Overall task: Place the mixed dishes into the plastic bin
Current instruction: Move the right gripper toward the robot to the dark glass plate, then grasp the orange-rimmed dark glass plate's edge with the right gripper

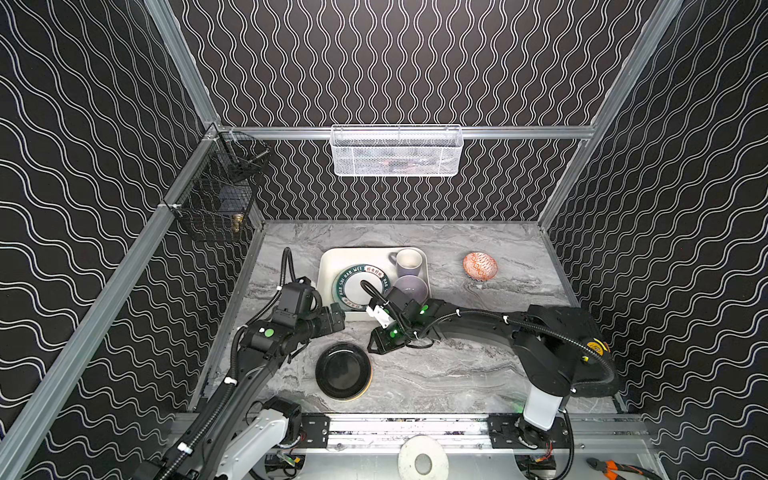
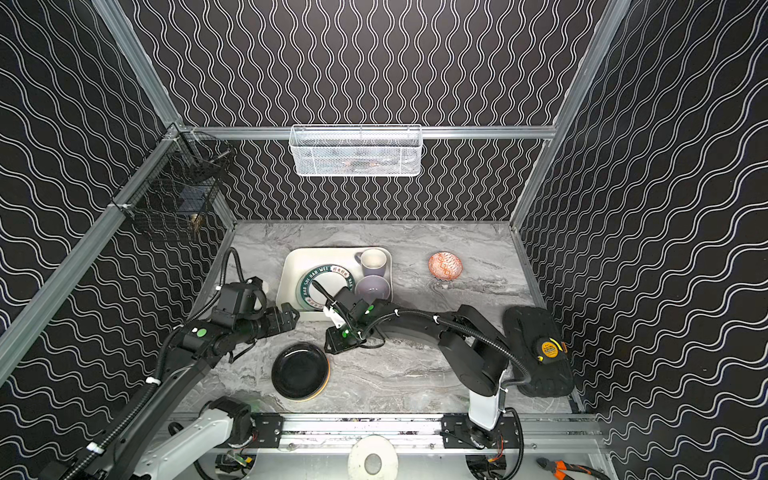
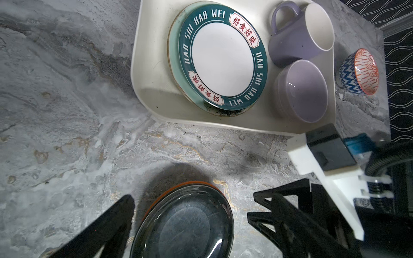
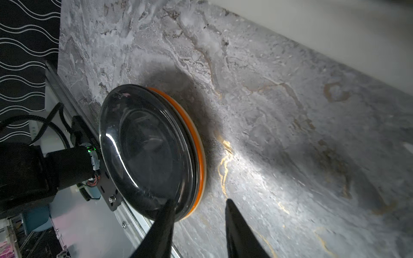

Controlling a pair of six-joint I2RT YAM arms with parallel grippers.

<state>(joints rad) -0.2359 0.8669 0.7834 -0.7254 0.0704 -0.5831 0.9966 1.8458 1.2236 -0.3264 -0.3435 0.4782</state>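
The plastic bin [image 1: 328, 266] [image 3: 152, 55] holds a lettered green-rimmed plate [image 1: 357, 286] [image 3: 223, 58] on a mint plate [image 3: 173, 51], a lavender mug [image 1: 407, 262] and a lavender bowl [image 1: 411, 289]. An orange-patterned bowl [image 1: 480, 266] [image 3: 359, 71] sits on the table right of the bin. In front of the bin a black plate [image 1: 343, 370] [image 4: 145, 145] lies on an orange plate [image 4: 199, 156]. My left gripper [image 1: 334, 320] [image 3: 194, 214] hovers wide open above the black plate's far edge. My right gripper [image 1: 374, 345] [image 4: 199, 207] is partly open and empty, just right of that stack.
A white mesh basket [image 1: 397, 151] hangs on the back rail and a black wire basket [image 1: 216, 195] on the left wall. A black pad with a yellow tape measure [image 2: 548, 349] lies at the right edge. Pliers [image 1: 615, 467] and a white disc [image 1: 422, 459] lie beyond the front rail.
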